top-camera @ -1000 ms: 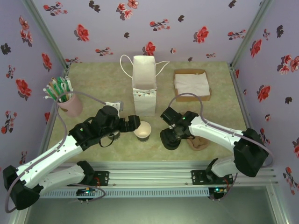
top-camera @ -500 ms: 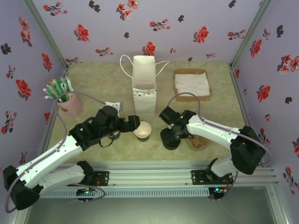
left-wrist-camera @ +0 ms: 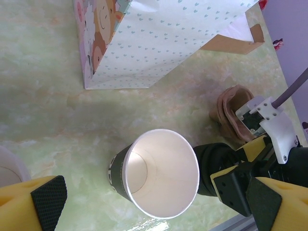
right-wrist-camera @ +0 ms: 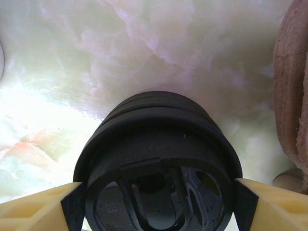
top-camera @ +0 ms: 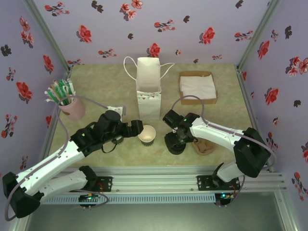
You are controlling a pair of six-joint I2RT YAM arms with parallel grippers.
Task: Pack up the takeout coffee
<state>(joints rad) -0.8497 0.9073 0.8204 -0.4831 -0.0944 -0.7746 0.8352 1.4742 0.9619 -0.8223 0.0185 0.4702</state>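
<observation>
Cup (left-wrist-camera: 159,173), seemingly untouched, near left pincer (left-wrist-camera: 151,198)

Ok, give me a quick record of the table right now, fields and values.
paper cup: upright, lidless, empty
left fingers: open, near the cup, not touching
right fingers: closing on the sides of the black lids
paper bag: standing behind the cup
napkin box: back right
</observation>
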